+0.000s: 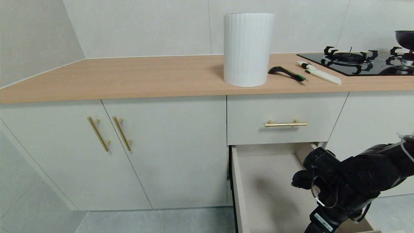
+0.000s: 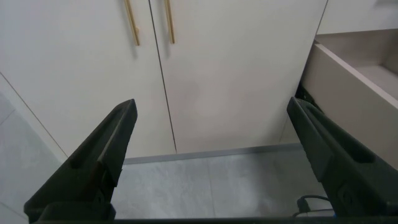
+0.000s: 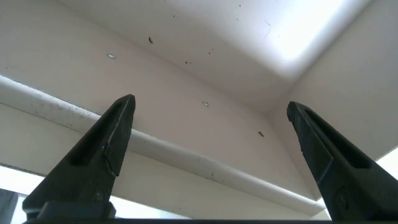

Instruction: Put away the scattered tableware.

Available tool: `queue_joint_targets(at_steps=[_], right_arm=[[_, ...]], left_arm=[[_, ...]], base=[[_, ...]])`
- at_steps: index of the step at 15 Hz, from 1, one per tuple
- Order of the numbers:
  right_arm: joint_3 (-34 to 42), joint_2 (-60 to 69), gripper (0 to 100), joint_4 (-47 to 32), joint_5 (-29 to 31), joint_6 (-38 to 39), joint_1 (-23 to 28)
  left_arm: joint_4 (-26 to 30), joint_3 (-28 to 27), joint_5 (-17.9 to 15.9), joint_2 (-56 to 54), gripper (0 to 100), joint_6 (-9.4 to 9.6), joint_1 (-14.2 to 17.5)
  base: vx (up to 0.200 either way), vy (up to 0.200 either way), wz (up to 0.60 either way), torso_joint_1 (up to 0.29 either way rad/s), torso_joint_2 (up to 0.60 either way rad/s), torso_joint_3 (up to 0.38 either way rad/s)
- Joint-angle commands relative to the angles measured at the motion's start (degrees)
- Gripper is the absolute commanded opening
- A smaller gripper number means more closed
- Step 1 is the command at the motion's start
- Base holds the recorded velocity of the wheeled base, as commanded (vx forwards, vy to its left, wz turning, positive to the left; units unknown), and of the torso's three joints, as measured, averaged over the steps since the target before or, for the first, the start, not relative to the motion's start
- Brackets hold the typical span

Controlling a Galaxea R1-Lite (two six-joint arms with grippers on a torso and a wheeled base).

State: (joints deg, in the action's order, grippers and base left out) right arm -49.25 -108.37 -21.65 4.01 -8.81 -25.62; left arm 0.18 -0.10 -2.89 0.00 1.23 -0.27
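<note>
Ladle (image 1: 286,72) and knife (image 1: 320,75) lie on counter (image 1: 145,76), well apart from right pincer (image 3: 209,103).

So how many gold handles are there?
3: left door handle, right door handle, and drawer handle above the open drawer. The open drawer's own may be hidden.

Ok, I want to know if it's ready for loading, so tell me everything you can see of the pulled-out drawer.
The drawer is the lower one under the counter, pulled out beneath a closed drawer front with a gold bar handle. Its walls and floor look like pale beige board, with a few dark specks near an inner corner. What shows of the floor is bare. The right claw hangs open over it, holding nothing.
</note>
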Motion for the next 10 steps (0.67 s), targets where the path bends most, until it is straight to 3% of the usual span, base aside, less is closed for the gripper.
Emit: queue_joint_targets(at_steps=[1, 6, 10], right_arm=[[-2.1, 0.8, 100, 0.5, 0.1, 2.1, 0.8], [-7.7, 8.0, 100, 0.6, -0.1, 11.8, 2.2], [-7.4, 15.2, 100, 6.6, 0.1, 12.7, 3.3]], left_arm=[[0.0, 0.0, 0.0, 0.0, 100, 0.0, 0.0], [0.0, 0.0, 0.0, 0.0, 100, 0.0, 0.0], [0.0, 0.0, 0.0, 0.0, 100, 0.0, 0.0]], base=[[0.0, 0.0, 0.0, 0.0, 0.0, 0.0], [0.0, 0.0, 0.0, 0.0, 0.0, 0.0], [0.0, 0.0, 0.0, 0.0, 0.0, 0.0]])
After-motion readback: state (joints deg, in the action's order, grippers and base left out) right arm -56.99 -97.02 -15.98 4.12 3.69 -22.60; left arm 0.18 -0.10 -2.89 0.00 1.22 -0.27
